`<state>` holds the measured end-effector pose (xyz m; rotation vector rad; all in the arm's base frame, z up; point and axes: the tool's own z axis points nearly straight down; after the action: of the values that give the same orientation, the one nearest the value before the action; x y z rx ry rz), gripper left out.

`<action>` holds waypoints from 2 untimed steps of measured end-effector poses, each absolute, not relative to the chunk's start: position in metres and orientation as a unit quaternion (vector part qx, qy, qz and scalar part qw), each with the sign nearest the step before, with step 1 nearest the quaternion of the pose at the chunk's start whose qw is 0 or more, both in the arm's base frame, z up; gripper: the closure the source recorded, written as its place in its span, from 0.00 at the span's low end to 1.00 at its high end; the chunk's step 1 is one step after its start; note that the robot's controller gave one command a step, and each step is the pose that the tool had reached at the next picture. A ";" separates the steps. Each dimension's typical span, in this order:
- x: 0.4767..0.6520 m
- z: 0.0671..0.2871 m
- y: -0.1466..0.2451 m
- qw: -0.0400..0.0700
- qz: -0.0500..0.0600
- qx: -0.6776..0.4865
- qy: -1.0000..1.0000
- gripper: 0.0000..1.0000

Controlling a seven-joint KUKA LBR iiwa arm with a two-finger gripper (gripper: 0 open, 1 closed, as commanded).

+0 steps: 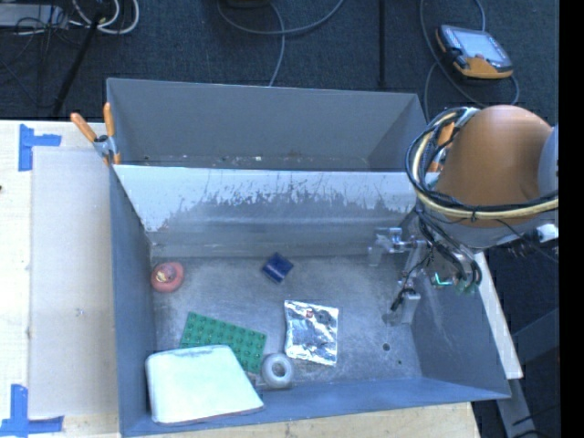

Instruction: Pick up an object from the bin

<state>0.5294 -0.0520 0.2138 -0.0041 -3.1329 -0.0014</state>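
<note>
My gripper (404, 292) hangs at the bin's right side, close to the right wall and just above the floor, with nothing seen in it. The nearest thing is a silvery foil packet (311, 332), lying flat on the floor to the gripper's left and a little nearer the front. A small blue block (277, 266) sits further left, near the back of the floor. A grey ring (276, 370) rests by the packet's front left corner.
A green studded plate (222, 336) lies at the front left, partly under a white flat pad (201, 383) in the front left corner. A pink round thing (167, 276) sits by the left wall. The arm's orange dome and cables overhang the right rim.
</note>
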 end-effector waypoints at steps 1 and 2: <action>0.513 0.071 -0.003 0.004 -0.001 0.057 -0.998 0.00; 0.495 0.069 0.031 0.002 -0.001 -0.041 -0.999 0.00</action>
<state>0.4954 0.0313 0.0691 -0.1273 -3.1355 -0.0023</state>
